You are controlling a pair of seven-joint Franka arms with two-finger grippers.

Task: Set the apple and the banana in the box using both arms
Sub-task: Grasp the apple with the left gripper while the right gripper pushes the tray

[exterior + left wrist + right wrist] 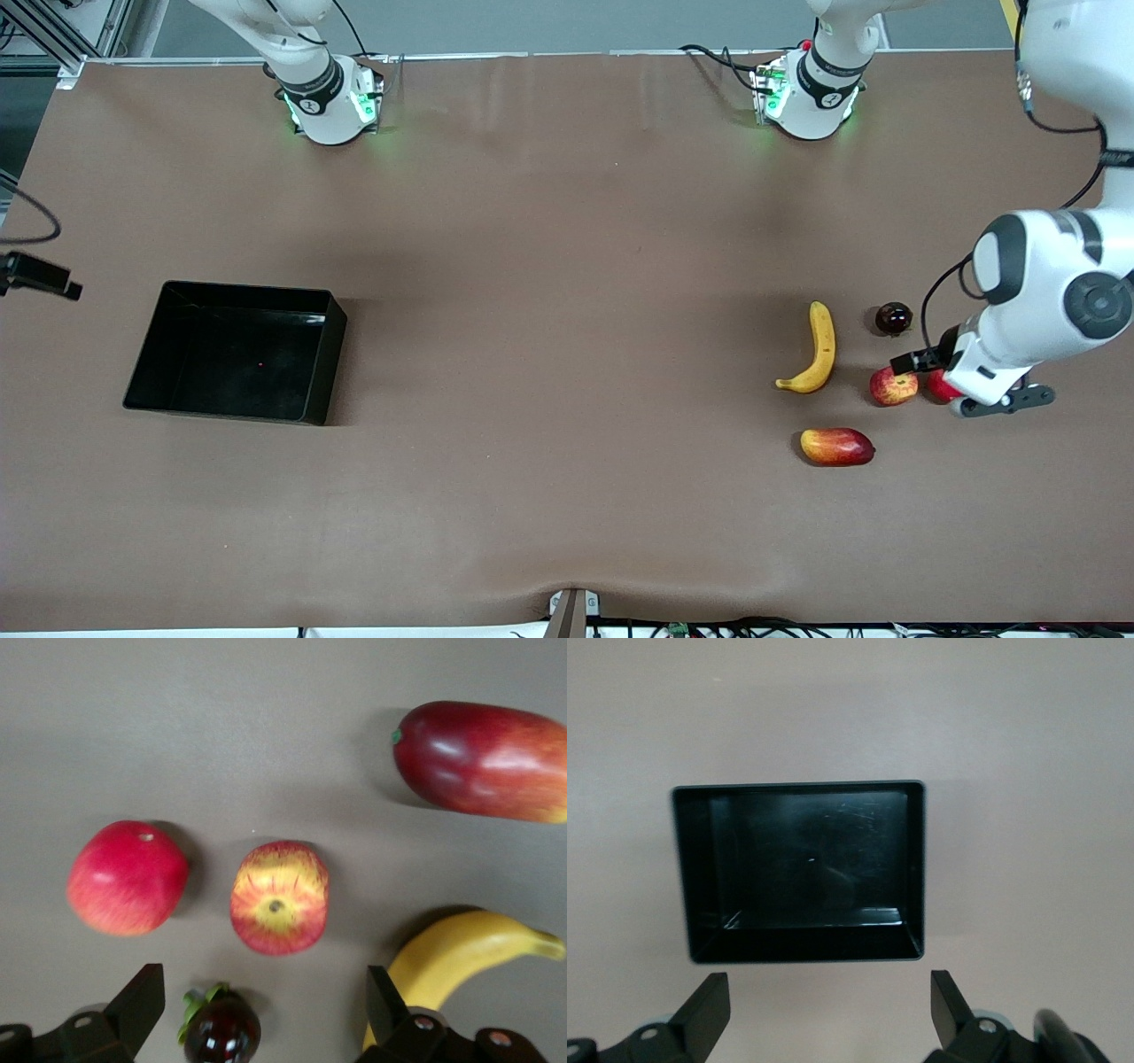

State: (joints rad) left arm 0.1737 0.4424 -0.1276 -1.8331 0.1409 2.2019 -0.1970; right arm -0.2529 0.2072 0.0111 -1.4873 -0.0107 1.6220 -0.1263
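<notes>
The apple [893, 387], red with yellow streaks, lies at the left arm's end of the table, and shows mid-frame in the left wrist view [279, 898]. The banana [819, 350] lies beside it toward the table's middle, also in the left wrist view [461, 952]. The black box [235, 353] sits empty at the right arm's end, and shows in the right wrist view [799, 870]. My left gripper [917, 361] is open and empty, hovering over the fruits [263, 1001]. My right gripper [826, 1010] is open and empty, high over the table beside the box.
A pinkish-red round fruit [939, 386] lies beside the apple, partly under my left hand. A dark purple fruit with green leaves [893, 318] lies farther from the front camera. A red-yellow mango-like fruit [837, 447] lies nearer. The black device [40, 276] at the table's edge is my right gripper.
</notes>
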